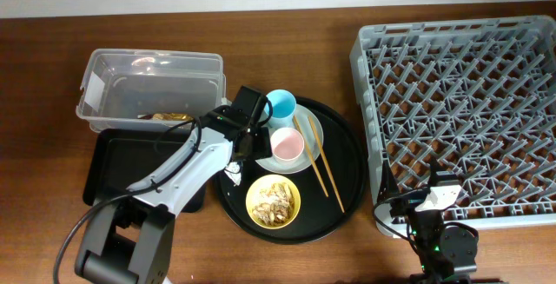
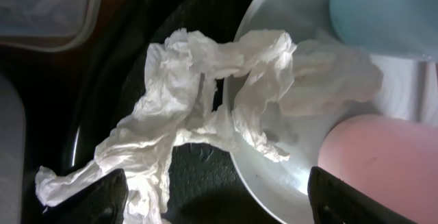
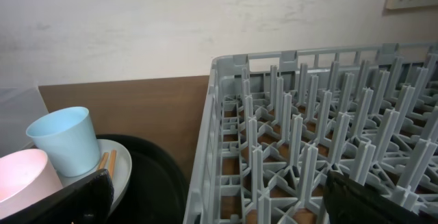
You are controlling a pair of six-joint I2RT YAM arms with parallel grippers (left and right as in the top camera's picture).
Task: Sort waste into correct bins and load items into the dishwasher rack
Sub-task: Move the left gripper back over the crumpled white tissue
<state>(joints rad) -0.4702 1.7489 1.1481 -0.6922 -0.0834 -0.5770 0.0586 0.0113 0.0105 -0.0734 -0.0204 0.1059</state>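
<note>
White, crumpled paper: the napkin (image 2: 198,94) lies half over the plate (image 2: 287,169) rim and half on the round tray (image 2: 130,53), beside the pink cup (image 2: 383,162). It looks feather-light, soft and easily torn, with no stiff edge, so a pinch on the thick bunched middle seems better than one on a trailing tail. The left fingers (image 2: 96,198) stand wide apart over it, gripping nothing. The right fingers (image 3: 68,200) are also apart and empty, by the rack (image 3: 308,148).
</note>
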